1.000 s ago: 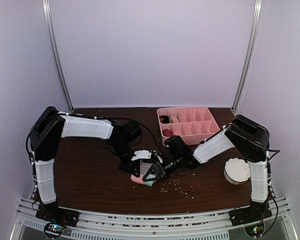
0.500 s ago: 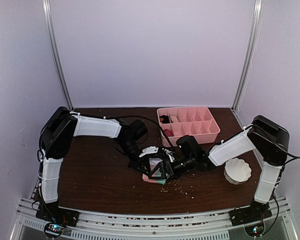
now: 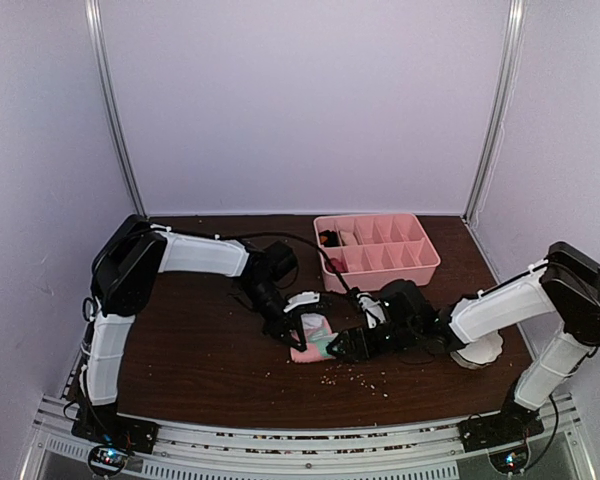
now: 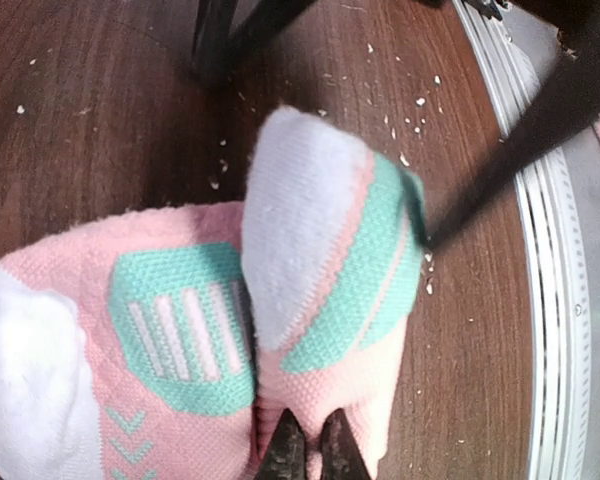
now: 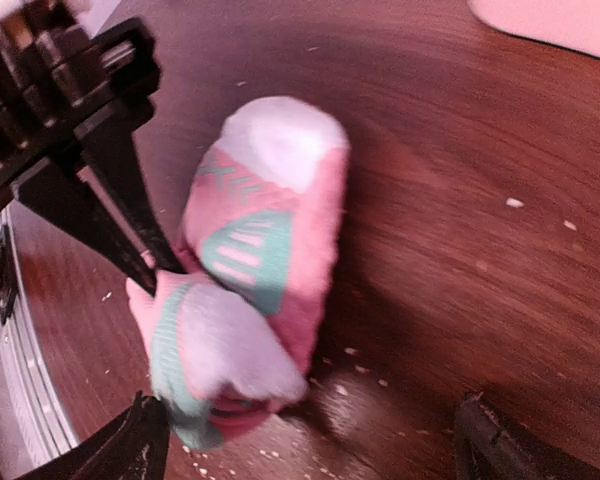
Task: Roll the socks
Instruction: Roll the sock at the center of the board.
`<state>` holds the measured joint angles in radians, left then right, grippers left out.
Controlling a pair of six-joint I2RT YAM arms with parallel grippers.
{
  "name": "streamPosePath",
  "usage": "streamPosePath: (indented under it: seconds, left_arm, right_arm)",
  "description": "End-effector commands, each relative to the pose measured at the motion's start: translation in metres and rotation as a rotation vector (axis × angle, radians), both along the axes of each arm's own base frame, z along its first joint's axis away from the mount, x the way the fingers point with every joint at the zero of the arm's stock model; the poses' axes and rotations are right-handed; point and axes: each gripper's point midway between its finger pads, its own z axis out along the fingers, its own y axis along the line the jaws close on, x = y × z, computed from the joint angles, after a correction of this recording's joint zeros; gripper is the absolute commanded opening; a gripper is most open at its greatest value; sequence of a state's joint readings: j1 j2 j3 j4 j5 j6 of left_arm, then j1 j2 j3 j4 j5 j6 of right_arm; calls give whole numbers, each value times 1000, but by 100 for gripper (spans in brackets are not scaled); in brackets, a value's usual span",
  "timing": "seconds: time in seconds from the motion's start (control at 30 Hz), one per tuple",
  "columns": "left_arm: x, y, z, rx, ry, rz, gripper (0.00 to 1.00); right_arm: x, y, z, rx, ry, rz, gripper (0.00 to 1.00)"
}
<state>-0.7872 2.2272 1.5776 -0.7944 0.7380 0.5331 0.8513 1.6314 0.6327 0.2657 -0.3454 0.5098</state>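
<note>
The sock (image 4: 320,270) is looking like soft knitted cloth, pink with bumpy mint patches, and its white ends are looking fluffy. The table (image 4: 80,110) is showing dark brown wood with fine lines and is shining a little. The rail (image 4: 555,330) at the near edge is gleaming like ridged metal. The tray (image 3: 395,277) at the far right is looking like smooth pink plastic.

The left fingers (image 4: 288,458) are being cut off by the left wrist view's bottom edge. The right wrist view is smearing with blur, the right fingers (image 5: 115,452) poking in only at its bottom corners. From above, both are crowding over the pink sock (image 3: 308,352), leaving much of it showing. Whatever is sitting in the pink tray (image 3: 400,275) is reading too small to name.
</note>
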Motion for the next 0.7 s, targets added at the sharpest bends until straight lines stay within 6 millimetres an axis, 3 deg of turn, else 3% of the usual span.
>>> streamPosePath:
  seconds: [0.0, 0.13, 0.27, 0.4, 0.53, 0.6, 0.67]
  left_arm:
    - [-9, 63, -77, 341, 51, 43, 0]
    - [-8, 62, -73, 332, 99, 54, 0]
    - [-6, 63, -67, 307, 165, 82, 0]
    - [-6, 64, -60, 279, 216, 101, 0]
    - [-11, 64, -59, 267, 252, 105, 0]
    - [-14, 64, -60, 264, 273, 109, 0]
    - [-15, 64, -61, 268, 281, 112, 0]
  right_arm:
    - [22, -56, -14, -47, -18, -283, 100]
    - [33, -45, 1, 215, 52, -207, 100]
    - [39, -48, 8, 125, -65, -190, 100]
    - [55, -77, 41, 118, -207, -354, 100]
    - [70, -121, 65, 428, -122, -604, 100]
    - [66, -103, 78, 529, -118, -466, 99]
    - [59, -79, 80, 497, -147, -328, 99]
